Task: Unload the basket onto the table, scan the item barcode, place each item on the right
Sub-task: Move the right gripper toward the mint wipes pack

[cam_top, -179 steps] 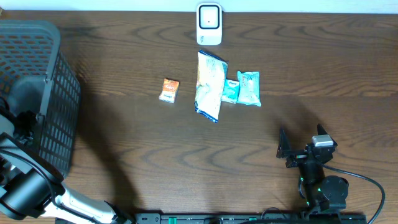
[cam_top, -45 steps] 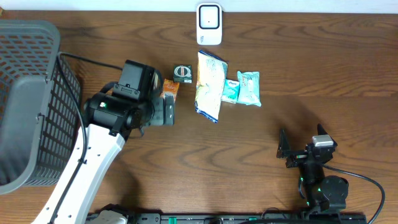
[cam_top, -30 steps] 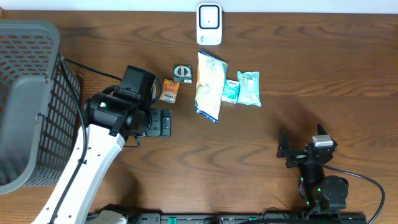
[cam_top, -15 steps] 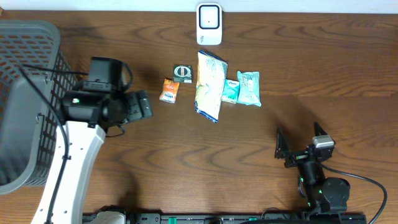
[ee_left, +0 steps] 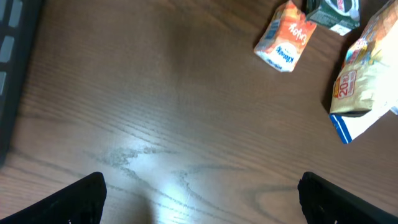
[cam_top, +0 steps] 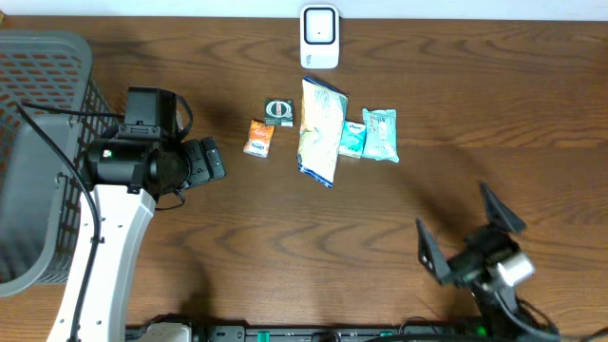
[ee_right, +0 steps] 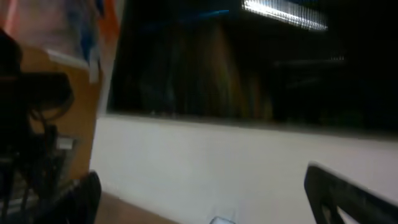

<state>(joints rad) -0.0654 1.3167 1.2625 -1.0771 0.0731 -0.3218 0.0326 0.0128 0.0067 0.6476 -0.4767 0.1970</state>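
Gaping, both empty — left gripper (cam_top: 211, 161) near orange packet (cam_top: 257, 138), right gripper (cam_top: 452, 209) well off.

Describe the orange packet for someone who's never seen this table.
Below the white scanner at the far edge of the table lies a long yellow-white bag. Left of it, the orange packet is the only orange item, beside a dark square pack.
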